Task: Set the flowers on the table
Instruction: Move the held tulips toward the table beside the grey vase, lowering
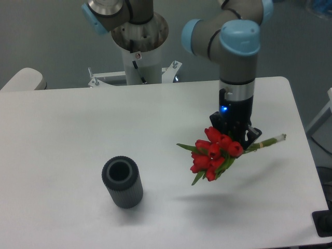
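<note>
A: Camera view, the only one: the gripper [234, 136] is clenched on the flowers [212, 154], gripping the stems just behind the blooms.

B: Where does the bunch sit against it?

A: The red heads hang below and to the camera's left of the fingers, while the bound stems poke out the other side, angled slightly up. The whole bunch lies nearly flat, not upright.

B: Why hold it that way?

A: I'd judge it is turned sideways so it can be laid along the table [62, 135] on its side, since loose stems would not stand alone. Gripping near the heads keeps the heavy end from drooping.

B: Is it down yet?

A: Not by the look of it. A soft shadow falls on the white top beneath, apart from the blooms, so the bunch seems to hang above the surface.

B: Anything in the way?

A: The dark ribbed vase [122, 182] stands well off to the camera's left of the gripper, lower in the frame, clear of the bunch.
</note>
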`<action>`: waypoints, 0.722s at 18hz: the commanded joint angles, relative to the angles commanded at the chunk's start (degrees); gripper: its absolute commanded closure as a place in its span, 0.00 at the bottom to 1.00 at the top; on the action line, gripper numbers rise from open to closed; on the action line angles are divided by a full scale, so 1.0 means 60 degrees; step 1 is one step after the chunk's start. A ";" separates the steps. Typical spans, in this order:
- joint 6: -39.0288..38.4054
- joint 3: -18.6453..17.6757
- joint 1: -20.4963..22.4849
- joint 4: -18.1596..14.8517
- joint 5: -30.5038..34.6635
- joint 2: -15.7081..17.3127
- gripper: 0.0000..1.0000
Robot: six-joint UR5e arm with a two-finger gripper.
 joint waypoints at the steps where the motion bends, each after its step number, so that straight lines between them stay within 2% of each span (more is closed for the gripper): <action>1: 0.0000 -0.0161 -0.0029 0.0015 0.0220 0.0015 0.64; 6: 0.0000 -0.1010 -0.0117 0.0015 0.0603 0.0000 0.63; 10: 0.0000 -0.1231 -0.0219 0.0015 0.0719 -0.0087 0.63; 13: 0.0044 -0.1364 -0.0483 0.0015 0.1435 -0.0219 0.63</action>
